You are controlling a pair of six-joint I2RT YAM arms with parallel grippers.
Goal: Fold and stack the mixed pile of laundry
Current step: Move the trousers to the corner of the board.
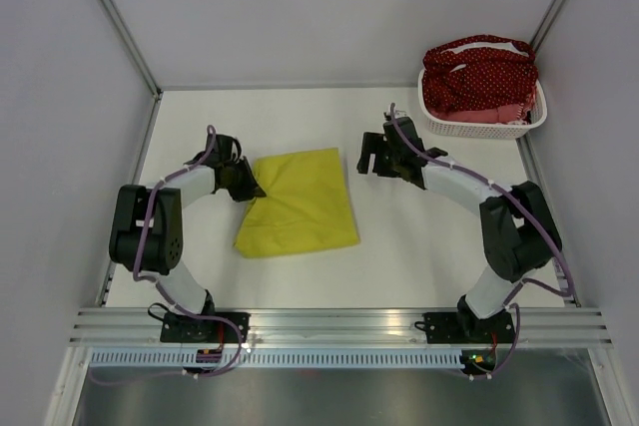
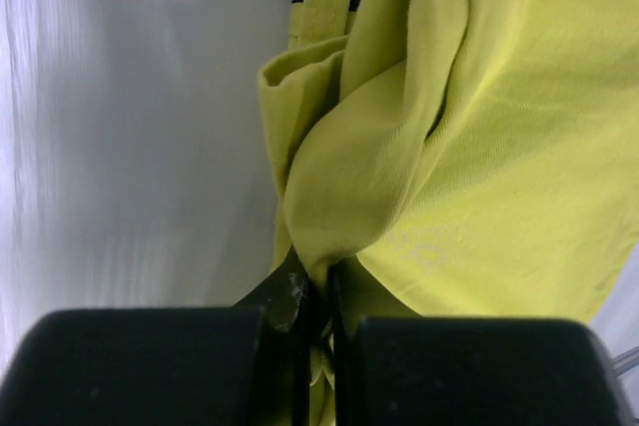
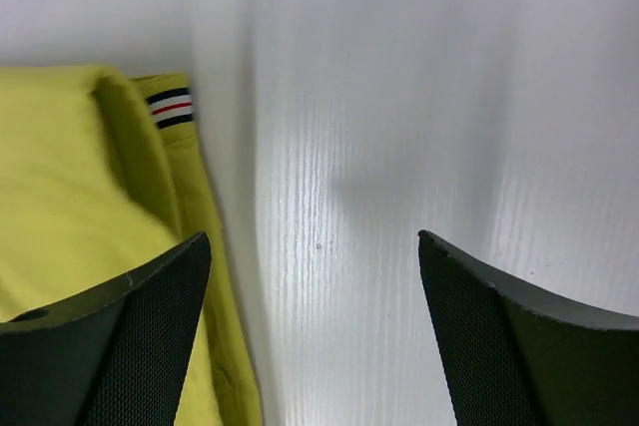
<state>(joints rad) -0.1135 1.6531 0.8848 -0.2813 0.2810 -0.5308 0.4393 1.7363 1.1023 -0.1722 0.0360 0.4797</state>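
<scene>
Yellow garment [image 1: 300,205]: lies flat on the table [image 1: 419,246], left of centre, already folded into a near-square panel. Its striped band [image 3: 170,107] shows at one edge in both wrist views.
Left gripper [image 2: 318,296]: clamped tight on a bunched fold at the garment's left edge, toward the far corner. The wrist view shows cloth pinched between closed fingers with no gap.
Right gripper [image 1: 374,157]: jaws spread wide with nothing between them, hovering over bare table just beside the garment's far right corner. It isn't touching the cloth, as far as I can see.
Rest of the pile: a dark red dotted cloth [image 1: 479,72] is heaped in the basket [image 1: 484,130] at the far right, with a pink piece [image 1: 479,116] under it, well apart from both arms.
Which way it lies: from the left gripper the panel spreads away to the right. From the right gripper it lies to the left, its edge running past one finger [image 3: 120,346] in that wrist view.
Long axis: hard to call, since the panel is close to square. If anything it is slightly longer near-to-far and a little tilted.
Nearer arm: the left has it in hand, and the right is closest to the far right corner.
Step, I'd judge: dragging the folded yellow piece aside to the far left of the table, with the basket's contents not yet begun.
Next move calls for: the left gripper alone to pull the panel toward the far left.
Risk: a one-handed pull would likely drag the panel askew.
</scene>
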